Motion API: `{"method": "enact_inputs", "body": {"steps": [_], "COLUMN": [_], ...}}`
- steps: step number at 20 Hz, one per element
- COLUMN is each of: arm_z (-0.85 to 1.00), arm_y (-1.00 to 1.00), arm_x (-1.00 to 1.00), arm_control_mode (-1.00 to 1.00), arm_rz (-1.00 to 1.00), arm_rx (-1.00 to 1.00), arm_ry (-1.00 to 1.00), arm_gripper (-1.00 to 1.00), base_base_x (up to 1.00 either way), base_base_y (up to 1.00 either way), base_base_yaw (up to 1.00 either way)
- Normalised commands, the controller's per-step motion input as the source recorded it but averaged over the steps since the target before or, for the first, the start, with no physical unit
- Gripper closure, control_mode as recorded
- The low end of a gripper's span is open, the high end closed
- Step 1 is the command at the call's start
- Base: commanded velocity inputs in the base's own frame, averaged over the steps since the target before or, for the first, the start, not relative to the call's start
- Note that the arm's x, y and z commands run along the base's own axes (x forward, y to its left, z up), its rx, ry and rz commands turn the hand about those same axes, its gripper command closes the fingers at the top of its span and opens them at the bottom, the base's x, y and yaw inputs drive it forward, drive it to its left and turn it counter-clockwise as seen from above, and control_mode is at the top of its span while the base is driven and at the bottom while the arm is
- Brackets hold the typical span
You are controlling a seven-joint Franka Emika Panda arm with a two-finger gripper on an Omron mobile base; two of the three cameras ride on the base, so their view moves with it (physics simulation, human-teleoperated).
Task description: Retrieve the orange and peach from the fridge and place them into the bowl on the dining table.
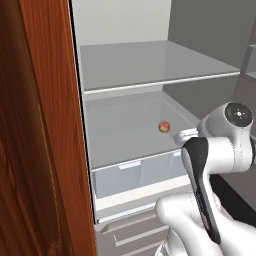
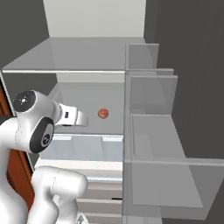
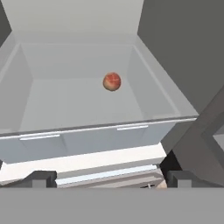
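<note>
The fridge (image 1: 150, 65) stands open, showing its grey shelves. The peach (image 3: 112, 82), a small ball blushed red with yellow patches, lies alone on the lower shelf above the pale crisper drawer (image 3: 87, 142); it is also seen as the peach (image 1: 163, 126) and the peach (image 2: 103, 113). My gripper (image 3: 109, 178) is open and holds nothing. It hangs in front of the drawer's front edge, short of the peach and aimed toward it. The orange, the bowl and the dining table are out of view.
A red-brown wooden cabinet (image 1: 40, 150) flanks the fridge on the left. The open fridge door (image 2: 153, 144) with its grey bins stands close on the right. Grey drawers (image 1: 135, 230) sit below the crisper. An upper shelf (image 2: 74, 57) spans above the peach's shelf.
</note>
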Motion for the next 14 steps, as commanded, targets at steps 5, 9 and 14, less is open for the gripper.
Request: {"method": "enact_inputs", "body": {"steps": [5, 9, 14], "arm_z": [-0.2, -0.23, -0.09], "arm_y": [0.0, 0.0, 0.0], "arm_x": [0.17, 0.12, 0.21], "arm_control_mode": [-1.0, -1.0, -1.0], "arm_rz": [-0.03, -0.02, 0.0], "arm_rx": [0.01, 0.03, 0.07], "arm_ry": [-0.01, -0.01, 0.0], "arm_gripper": [-1.0, -1.0, -1.0], "base_base_x": [0.0, 0.0, 0.0], "base_base_y": [0.0, 0.0, 0.0], "base_base_yaw": [0.0, 0.0, 0.0]}}
